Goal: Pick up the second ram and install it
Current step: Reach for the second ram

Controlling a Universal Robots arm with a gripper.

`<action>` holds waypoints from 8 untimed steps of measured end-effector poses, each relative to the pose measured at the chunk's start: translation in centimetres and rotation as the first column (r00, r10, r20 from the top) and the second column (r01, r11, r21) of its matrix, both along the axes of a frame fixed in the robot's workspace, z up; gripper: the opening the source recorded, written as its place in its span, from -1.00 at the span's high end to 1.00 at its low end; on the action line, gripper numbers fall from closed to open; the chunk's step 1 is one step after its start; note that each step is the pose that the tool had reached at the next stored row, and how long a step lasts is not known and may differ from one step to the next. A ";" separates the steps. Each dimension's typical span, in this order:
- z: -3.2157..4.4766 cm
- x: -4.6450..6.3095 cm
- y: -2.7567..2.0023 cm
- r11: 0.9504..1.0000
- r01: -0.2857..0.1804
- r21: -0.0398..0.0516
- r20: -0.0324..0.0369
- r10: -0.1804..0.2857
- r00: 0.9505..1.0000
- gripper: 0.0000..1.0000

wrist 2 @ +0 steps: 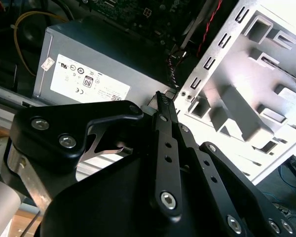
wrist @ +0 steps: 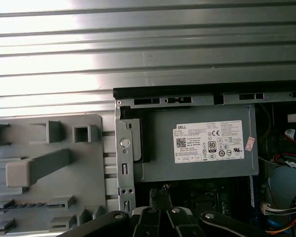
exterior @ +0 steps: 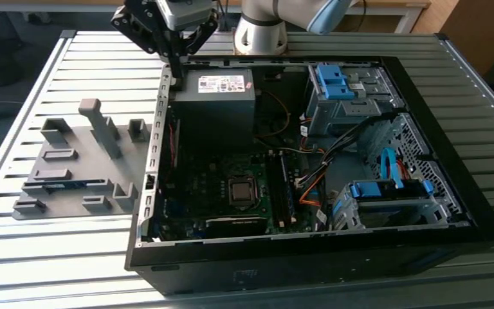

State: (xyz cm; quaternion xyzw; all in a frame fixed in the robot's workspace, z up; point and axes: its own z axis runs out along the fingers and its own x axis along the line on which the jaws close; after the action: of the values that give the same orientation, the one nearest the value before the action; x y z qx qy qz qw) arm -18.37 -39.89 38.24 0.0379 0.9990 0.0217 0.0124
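The second ram (exterior: 54,187), a thin blue-green board, lies on edge in a slot of the grey fixture (exterior: 84,161) on the exterior view's left; in the first wrist view it is a dark strip (wrist: 24,205). My gripper (exterior: 177,65) hangs high above the back left corner of the open computer case (exterior: 419,212), far from the ram. In both wrist views the slim black fingers meet at their tips (wrist 2: 161,97) (wrist: 163,190) with nothing between them, over the case wall beside the grey power supply (wrist 2: 98,74).
Inside the case are the power supply (exterior: 215,96), the motherboard (exterior: 229,193) with a board standing in a memory slot (exterior: 284,187), loose cables and blue drive cages (exterior: 384,193). The fixture's upright blocks (exterior: 101,125) rise beside the case. Everything rests on a slatted metal table (exterior: 41,257).
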 end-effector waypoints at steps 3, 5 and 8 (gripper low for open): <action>-0.02 -0.1 0.00 1.000 0.000 0.000 0.000 0.000 1.000 0.79; -0.04 -0.2 0.00 1.000 0.000 0.000 0.000 0.000 1.000 0.79; -0.06 -0.3 0.00 1.000 0.000 0.000 0.000 0.000 1.000 0.79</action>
State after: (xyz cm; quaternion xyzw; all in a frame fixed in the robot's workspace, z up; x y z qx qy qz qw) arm -18.64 -39.89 38.18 0.0379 0.9990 0.0217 0.0123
